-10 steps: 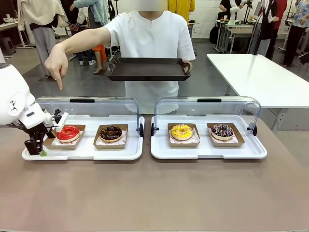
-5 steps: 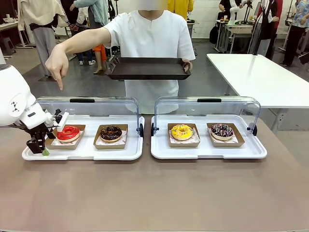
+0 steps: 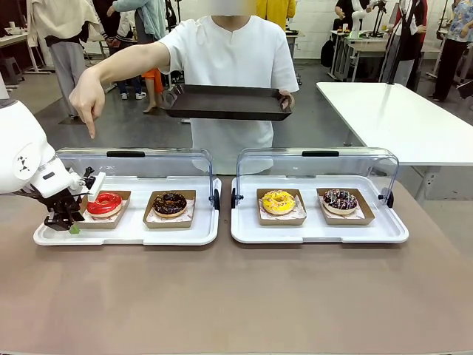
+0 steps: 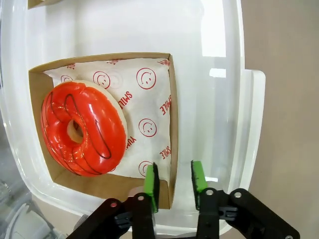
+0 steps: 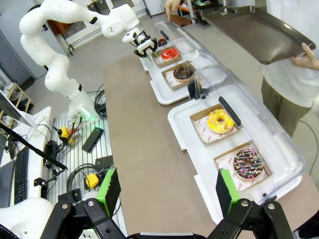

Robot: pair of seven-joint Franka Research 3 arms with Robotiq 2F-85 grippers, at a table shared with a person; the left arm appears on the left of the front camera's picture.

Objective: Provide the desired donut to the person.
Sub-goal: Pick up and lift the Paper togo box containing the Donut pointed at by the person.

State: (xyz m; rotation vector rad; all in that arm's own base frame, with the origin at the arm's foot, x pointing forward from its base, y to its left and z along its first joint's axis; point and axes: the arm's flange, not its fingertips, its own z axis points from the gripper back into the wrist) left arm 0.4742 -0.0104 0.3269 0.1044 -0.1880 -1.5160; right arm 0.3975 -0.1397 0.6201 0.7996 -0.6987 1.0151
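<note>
The person (image 3: 229, 55) in a white shirt points a hand (image 3: 89, 103) down over the red-glazed donut (image 3: 104, 203) (image 4: 84, 129) and holds a dark serving tray (image 3: 225, 103) in the other hand. The donut lies on printed paper in a brown cardboard tray (image 4: 170, 104) at the left end of a white tray (image 3: 133, 235). My left gripper (image 3: 69, 222) (image 4: 174, 181) is closing on that cardboard tray's near wall, one green pad inside and one outside. My right gripper (image 5: 167, 191) hangs open high above the table, far from the donuts.
A chocolate donut (image 3: 170, 203) shares the left white tray. A second white tray (image 3: 318, 235) holds a yellow donut (image 3: 278, 200) and a sprinkled chocolate donut (image 3: 340, 199). Both clear lids (image 3: 133, 159) stand raised at the back. Bare brown table (image 3: 236, 296) lies in front.
My left gripper's fingers are closing from wide open onto the wall of the red donut's cardboard tray. The person's pointing hand and serving tray stay as they were.
</note>
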